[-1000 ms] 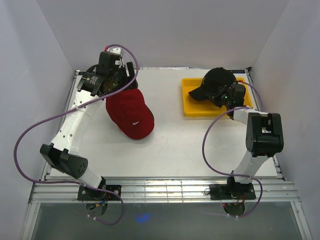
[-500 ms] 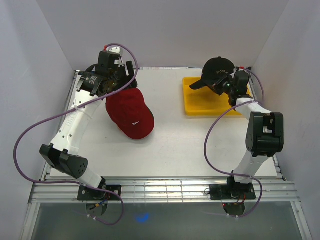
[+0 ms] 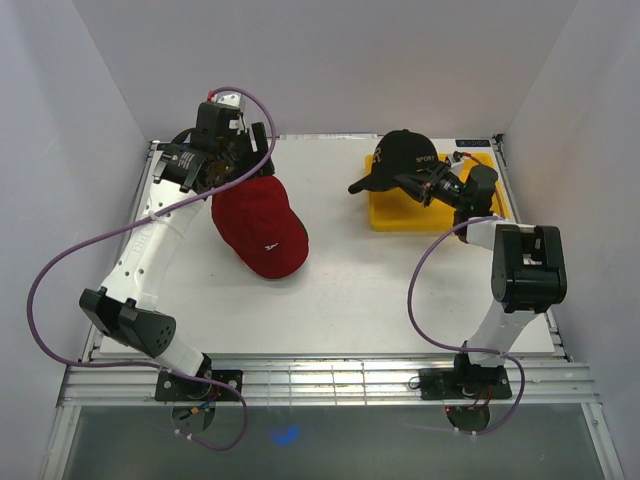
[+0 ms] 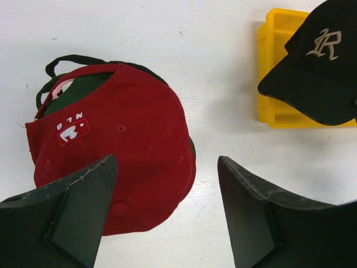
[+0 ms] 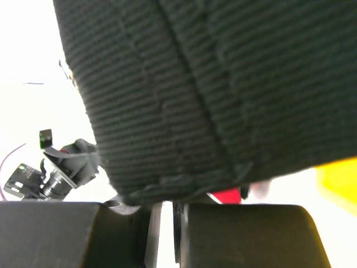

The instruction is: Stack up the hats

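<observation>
A red hat (image 3: 262, 225) lies on top of a pile at the table's left; in the left wrist view (image 4: 120, 145) a dark green hat (image 4: 83, 86) and a pink edge (image 4: 60, 85) show under it. My left gripper (image 3: 232, 168) hangs open and empty above the pile's far side, and its own view (image 4: 167, 161) shows the jaws wide apart. My right gripper (image 3: 428, 186) is shut on the rear edge of a black hat with a pale emblem (image 3: 398, 158), holding it in the air over the yellow tray's left end. This hat fills the right wrist view (image 5: 212, 84).
The shallow yellow tray (image 3: 440, 216) sits at the back right, and also shows in the left wrist view (image 4: 266, 84). White walls close the table on three sides. Purple cables loop from both arms.
My right gripper has lifted the black hat out of the yellow tray and carried it left. The left arm and the red hat have not moved.
</observation>
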Action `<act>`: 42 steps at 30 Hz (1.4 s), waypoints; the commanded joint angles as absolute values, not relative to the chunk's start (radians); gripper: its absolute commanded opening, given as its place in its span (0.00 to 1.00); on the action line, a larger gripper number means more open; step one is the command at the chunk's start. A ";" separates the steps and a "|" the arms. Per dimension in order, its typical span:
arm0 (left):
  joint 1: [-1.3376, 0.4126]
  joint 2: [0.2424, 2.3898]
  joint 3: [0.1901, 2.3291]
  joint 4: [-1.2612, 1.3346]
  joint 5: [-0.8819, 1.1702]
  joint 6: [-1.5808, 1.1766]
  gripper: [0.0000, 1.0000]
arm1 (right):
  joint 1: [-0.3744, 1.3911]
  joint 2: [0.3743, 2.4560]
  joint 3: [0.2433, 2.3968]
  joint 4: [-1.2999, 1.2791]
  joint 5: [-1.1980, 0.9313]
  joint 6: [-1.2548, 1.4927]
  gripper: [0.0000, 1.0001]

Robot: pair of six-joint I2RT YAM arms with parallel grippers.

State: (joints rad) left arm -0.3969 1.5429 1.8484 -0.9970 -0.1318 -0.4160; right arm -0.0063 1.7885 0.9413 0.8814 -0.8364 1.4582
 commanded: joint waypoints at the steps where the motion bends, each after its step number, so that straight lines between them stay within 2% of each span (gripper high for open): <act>1: -0.405 1.493 1.884 -1.017 -0.147 -0.422 0.83 | -0.035 1.744 0.913 0.797 -0.951 1.376 0.08; 5: -0.407 1.485 1.888 -1.023 -0.150 -0.426 0.83 | -0.078 1.729 0.864 0.643 -0.976 1.261 0.09; 6: -0.408 1.485 1.888 -1.025 -0.150 -0.431 0.83 | -0.089 1.726 0.856 0.612 -0.977 1.243 0.13; 8: -0.411 1.482 1.888 -1.028 -0.150 -0.434 0.83 | -0.127 1.712 0.856 0.477 -0.965 1.152 0.23; 9: -0.414 1.480 1.888 -1.028 -0.150 -0.439 0.83 | -0.139 1.694 0.861 0.424 -0.954 1.116 0.33; 12: -0.419 1.480 1.888 -1.029 -0.153 -0.445 0.83 | -0.176 1.649 0.894 0.231 -0.884 0.974 0.52; 15: -0.426 1.479 1.888 -1.031 -0.158 -0.449 0.83 | -0.195 1.599 0.899 0.129 -0.810 0.908 0.63; 18: -0.437 1.476 1.887 -1.032 -0.166 -0.456 0.83 | -0.201 1.537 0.881 0.065 -0.729 0.861 0.70; 24: -0.453 1.467 1.875 -1.031 -0.173 -0.460 0.83 | -0.193 1.309 0.755 0.002 -0.549 0.888 0.78; 27: -0.457 1.468 1.864 -1.020 -0.175 -0.462 0.83 | -0.121 1.160 0.688 0.021 -0.434 1.003 0.81; 30: -0.462 1.477 1.868 -1.012 -0.169 -0.468 0.83 | -0.002 1.105 0.678 0.032 -0.232 1.129 0.82; 34: -0.469 1.480 1.887 -1.012 -0.173 -0.468 0.83 | 0.188 1.164 0.678 0.121 -0.111 1.299 0.80; 42: -0.469 1.482 1.910 -1.028 -0.175 -0.459 0.83 | 0.301 1.382 0.778 0.212 0.106 1.469 0.78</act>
